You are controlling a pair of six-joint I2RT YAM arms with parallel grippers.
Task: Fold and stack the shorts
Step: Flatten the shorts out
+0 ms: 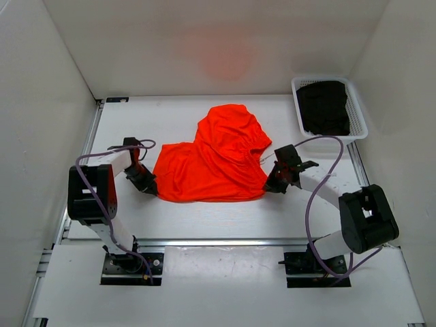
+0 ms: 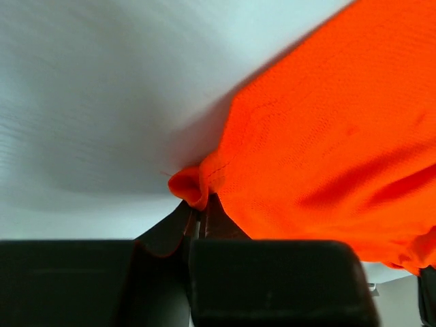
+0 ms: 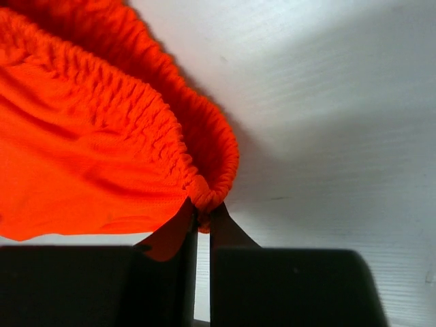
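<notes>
Between my two pincers the shorts (image 1: 214,160) lie on the table (image 1: 204,218), long axis running left to right. My left gripper (image 1: 146,182) pinches the hem corner and my right gripper (image 1: 274,182) the waistband end, both equally near.

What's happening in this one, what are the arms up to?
Both arms are gripping the orange shorts, which lie rumpled on the table. The left hand is shut on a fabric corner at the near left. The right hand is shut on the gathered waistband edge at the near right. A white basket at the far right holds dark clothing.
</notes>
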